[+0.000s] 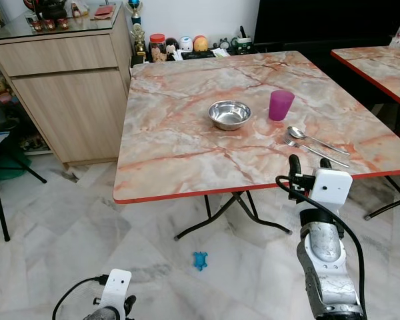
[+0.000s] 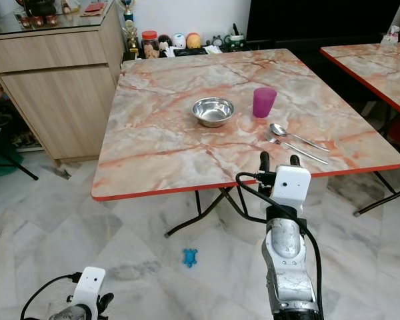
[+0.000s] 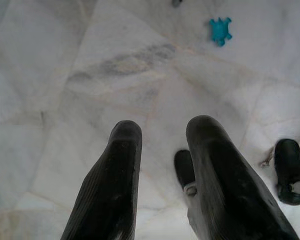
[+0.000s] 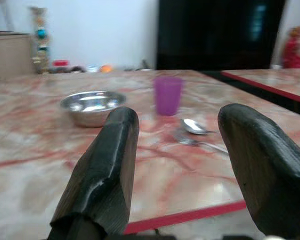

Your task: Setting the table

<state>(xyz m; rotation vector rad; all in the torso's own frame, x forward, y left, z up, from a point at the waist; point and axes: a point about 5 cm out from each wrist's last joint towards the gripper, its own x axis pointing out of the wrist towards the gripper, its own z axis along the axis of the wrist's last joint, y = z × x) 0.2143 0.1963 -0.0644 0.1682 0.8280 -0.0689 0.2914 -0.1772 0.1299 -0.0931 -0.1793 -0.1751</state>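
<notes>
So our right gripper (image 2: pixel 276 160) is up at the near edge of the table (image 1: pixel 167 147), fingers spread wide with nothing between them and not touching anything. From the wrist view the two black fingers frame the tabletop, pointing straight in over the red rim.

Just past it, toward the near right corner, the spoon (image 1: pixel 310 137) and fork (image 1: pixel 313 151) lie side by side, practically touching. A bit further in sits the purple cup (image 1: pixel 281 105), upright, and beside it the steel bowl (image 1: pixel 229 114), roughly mid-table. The cup and bowl are near each other but apart.

Our left gripper (image 3: pixel 162 170) hangs low over the marble floor (image 1: pixel 67 240), fingers a little apart, idle. There's a small blue toy (image 1: pixel 200 260) on the floor under the table.

Our guess is that the place setting looks pretty much laid out already, so we're either tidying the cutlery or done. If anything's next, it's reaching forward and dropping down onto the fork or spoon, which lie flat and thin, so a pinch could slip.
</notes>
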